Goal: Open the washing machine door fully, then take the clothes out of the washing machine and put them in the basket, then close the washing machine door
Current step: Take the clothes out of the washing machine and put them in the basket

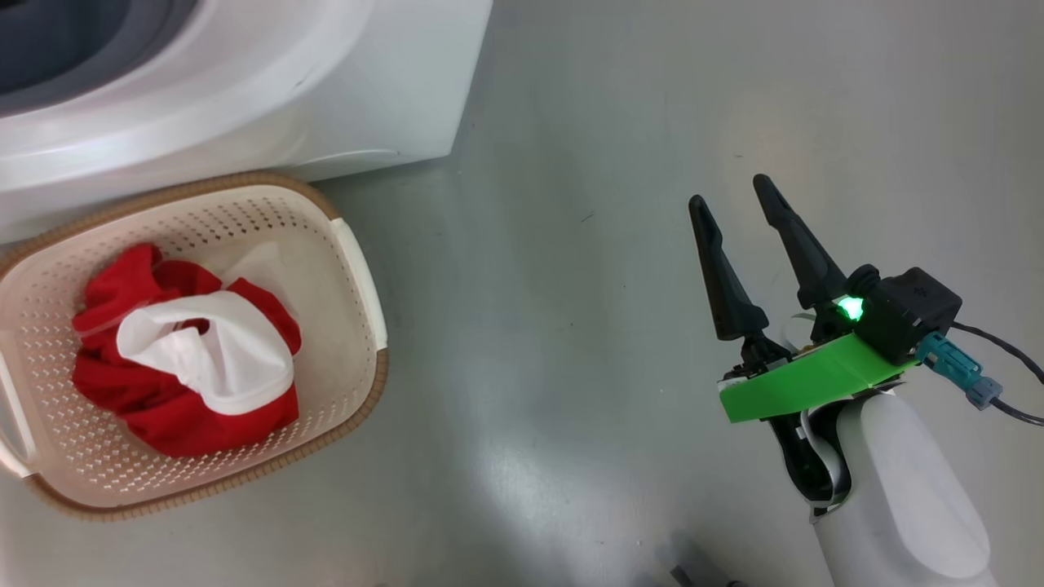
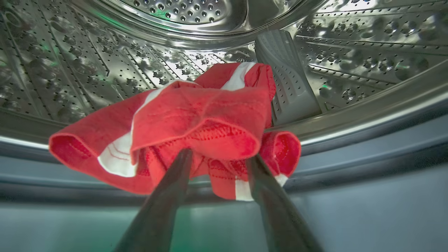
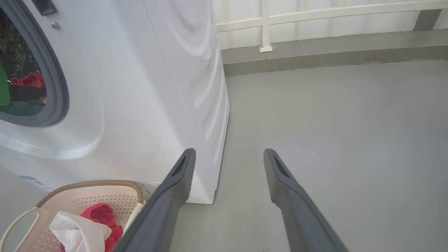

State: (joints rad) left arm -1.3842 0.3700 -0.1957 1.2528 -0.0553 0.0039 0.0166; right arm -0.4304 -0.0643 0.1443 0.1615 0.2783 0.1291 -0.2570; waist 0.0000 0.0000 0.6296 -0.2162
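R hand point(image 1: 730, 191) fingers spread wide, pointing up head view; L hand point(image 2: 218, 154) fingers apart, tips hidden.

Laundry area, white front-loading washing machine point(image 3: 140, 87), laundry basket point(image 1: 326, 326) beside it, bare grey floor point(image 1: 571, 326)

Glossy grey floor point(image 1: 571, 326) meets a white panelled wall point(image 3: 315, 24) with grey skirting point(image 3: 332, 52)
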